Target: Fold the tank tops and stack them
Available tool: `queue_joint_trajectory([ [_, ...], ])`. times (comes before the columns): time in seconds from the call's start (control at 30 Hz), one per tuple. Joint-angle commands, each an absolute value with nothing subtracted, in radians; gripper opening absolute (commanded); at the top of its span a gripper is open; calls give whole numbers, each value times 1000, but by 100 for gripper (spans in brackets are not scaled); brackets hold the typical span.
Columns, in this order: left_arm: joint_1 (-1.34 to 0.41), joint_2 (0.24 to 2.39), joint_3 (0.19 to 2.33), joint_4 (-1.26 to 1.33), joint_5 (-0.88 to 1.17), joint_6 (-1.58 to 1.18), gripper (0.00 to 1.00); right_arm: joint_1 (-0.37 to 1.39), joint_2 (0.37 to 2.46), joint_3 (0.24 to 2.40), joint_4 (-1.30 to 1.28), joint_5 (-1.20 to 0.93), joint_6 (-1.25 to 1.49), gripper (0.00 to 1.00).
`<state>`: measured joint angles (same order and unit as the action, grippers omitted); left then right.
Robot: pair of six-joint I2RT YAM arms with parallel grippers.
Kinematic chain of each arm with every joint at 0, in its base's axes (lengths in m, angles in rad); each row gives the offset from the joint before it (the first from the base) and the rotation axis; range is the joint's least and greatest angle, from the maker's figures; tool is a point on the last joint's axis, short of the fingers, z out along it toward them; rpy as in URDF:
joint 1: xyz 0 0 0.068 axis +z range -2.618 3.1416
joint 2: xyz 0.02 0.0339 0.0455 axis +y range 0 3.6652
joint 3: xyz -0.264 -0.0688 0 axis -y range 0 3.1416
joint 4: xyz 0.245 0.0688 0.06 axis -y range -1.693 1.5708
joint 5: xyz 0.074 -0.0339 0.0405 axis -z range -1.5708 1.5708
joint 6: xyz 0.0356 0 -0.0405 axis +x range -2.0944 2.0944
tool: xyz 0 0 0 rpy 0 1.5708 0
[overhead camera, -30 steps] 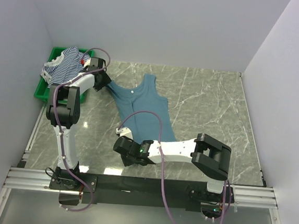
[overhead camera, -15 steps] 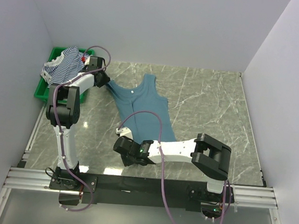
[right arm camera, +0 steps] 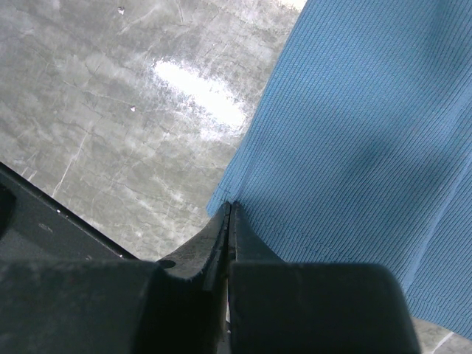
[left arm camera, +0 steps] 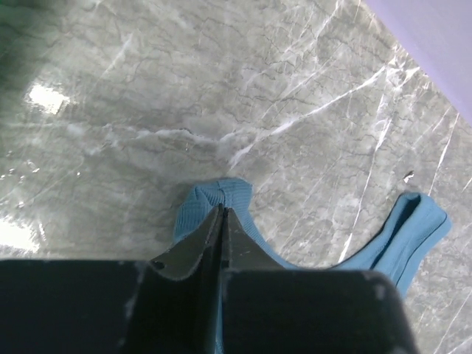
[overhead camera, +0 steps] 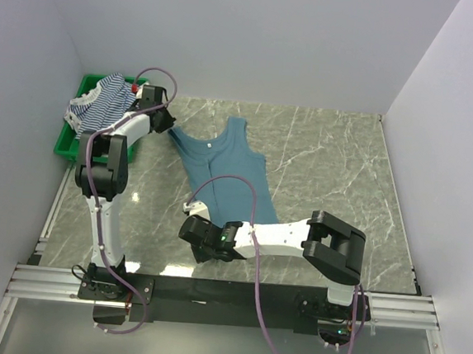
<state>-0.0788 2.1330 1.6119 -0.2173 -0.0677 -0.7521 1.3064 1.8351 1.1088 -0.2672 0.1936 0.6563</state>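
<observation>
A teal-blue tank top lies spread flat on the marble table, straps toward the back. My left gripper is shut just above the tip of its left shoulder strap, with nothing between the jaws; the other strap lies to the right. My right gripper is shut on the near left hem corner of the same top, with ribbed cloth stretching away from it. A striped tank top lies bunched in the green bin.
The green bin stands at the back left corner, against the left wall. White walls close in the table on three sides. The black rail with the arm bases runs along the near edge.
The left gripper has closed above the shoulder strap and moved slightly up toward the back. The right arm has not moved.
</observation>
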Motion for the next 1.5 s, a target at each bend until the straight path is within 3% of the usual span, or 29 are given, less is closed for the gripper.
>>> queue_joint_trajectory([
  [0.0,-75,2157,1658,-190,-38,-736,4,1318,1855,1120,-296,181,655,0],
  [0.07,-75,2161,1675,-207,-35,-738,2,1318,1858,1121,-298,181,653,0],
  [0.2,-74,2114,1652,-206,-74,-753,33,1316,1861,1123,-298,178,650,0],
  [0.3,-68,2074,1635,-206,-104,-750,43,1316,1861,1121,-293,178,653,0],
  [0.73,-32,2080,1557,-210,-72,-746,45,1318,1868,1121,-287,173,657,0],
  [1.07,-34,2102,1509,-95,29,-756,55,1318,1875,1121,-285,172,660,0],
  [1.47,-32,2128,1508,-58,67,-770,45,1318,1885,1127,-290,170,661,0],
])
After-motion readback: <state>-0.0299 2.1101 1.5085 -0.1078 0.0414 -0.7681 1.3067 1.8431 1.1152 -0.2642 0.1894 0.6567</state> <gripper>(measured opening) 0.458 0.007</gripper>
